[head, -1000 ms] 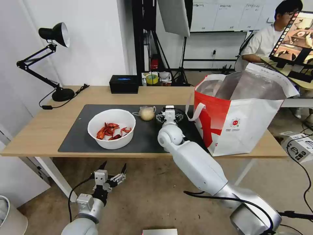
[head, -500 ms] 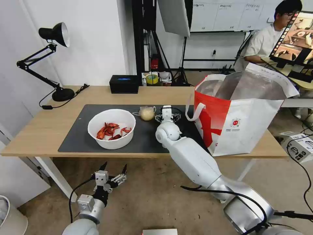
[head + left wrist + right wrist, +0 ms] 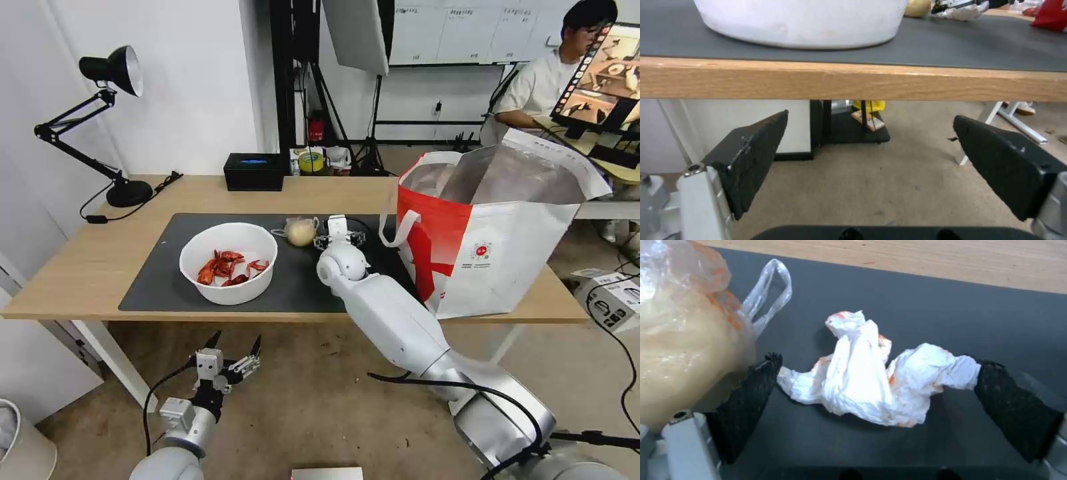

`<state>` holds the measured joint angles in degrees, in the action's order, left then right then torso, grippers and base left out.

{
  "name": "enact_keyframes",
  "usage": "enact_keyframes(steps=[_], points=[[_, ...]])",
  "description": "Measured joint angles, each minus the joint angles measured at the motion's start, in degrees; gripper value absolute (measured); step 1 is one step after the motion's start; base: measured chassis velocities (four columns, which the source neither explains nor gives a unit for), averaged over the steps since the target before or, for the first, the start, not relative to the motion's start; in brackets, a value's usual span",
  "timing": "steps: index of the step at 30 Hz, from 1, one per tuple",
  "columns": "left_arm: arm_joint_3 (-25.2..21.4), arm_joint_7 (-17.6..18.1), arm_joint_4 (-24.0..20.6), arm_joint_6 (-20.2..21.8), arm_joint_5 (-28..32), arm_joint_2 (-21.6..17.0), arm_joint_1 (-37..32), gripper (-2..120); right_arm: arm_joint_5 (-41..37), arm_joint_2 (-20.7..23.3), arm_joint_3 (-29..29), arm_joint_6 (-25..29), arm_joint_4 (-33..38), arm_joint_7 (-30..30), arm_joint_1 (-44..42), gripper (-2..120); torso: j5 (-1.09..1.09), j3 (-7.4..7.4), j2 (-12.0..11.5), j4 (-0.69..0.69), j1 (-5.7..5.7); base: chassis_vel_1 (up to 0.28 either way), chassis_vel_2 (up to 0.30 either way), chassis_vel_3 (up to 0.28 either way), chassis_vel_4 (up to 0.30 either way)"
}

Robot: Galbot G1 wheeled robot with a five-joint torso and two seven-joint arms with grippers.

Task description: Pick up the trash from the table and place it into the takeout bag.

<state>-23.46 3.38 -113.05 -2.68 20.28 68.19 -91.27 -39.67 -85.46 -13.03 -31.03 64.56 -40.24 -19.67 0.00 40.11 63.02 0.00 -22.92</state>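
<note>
A crumpled white tissue (image 3: 871, 383) with orange stains lies on the dark mat (image 3: 160, 273) between the fingers of my right gripper (image 3: 880, 361), which is open and low over it. In the head view this right gripper (image 3: 340, 238) sits just right of the small knotted bag with a beige lump (image 3: 301, 231); one finger almost touches the bag (image 3: 680, 350). The white bowl of red crayfish shells (image 3: 228, 262) stands on the mat's left half. At the table's right end the red-and-white takeout bag (image 3: 487, 233) stands open. Below the table's front edge, my left gripper (image 3: 232, 347) hangs open.
A black rectangular box (image 3: 253, 171) and a black desk lamp (image 3: 110, 73) stand at the back of the light-wood table (image 3: 80, 267). The left wrist view shows the table edge (image 3: 853, 80) and the bowl (image 3: 800, 20) above. A white bin (image 3: 20, 440) stands on the floor at left.
My right arm has shifted a little to the left and farther over the mat, bringing its gripper closer to the knotted bag. The left arm has stayed put.
</note>
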Motion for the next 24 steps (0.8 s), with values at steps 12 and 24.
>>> enact_keyframes(steps=[12, 24], points=[[0.04, 0.00, -0.29, -0.06, 0.02, 0.14, -0.26, 100, -0.66, 0.32, -0.18, -0.62, 0.82, -0.57, -0.44, 81, 0.00, -0.01, 0.00, 0.00, 0.00, 0.000, 0.000, 0.000, 0.000], [0.32, 0.03, -0.49, -0.13, -0.05, 0.17, -0.44, 100, -1.59, 1.07, -0.48, -0.88, 1.64, -1.31, -0.63, 40, 0.00, 0.00, 0.00, 0.00, 0.00, 0.000, 0.000, 0.000, 0.000]])
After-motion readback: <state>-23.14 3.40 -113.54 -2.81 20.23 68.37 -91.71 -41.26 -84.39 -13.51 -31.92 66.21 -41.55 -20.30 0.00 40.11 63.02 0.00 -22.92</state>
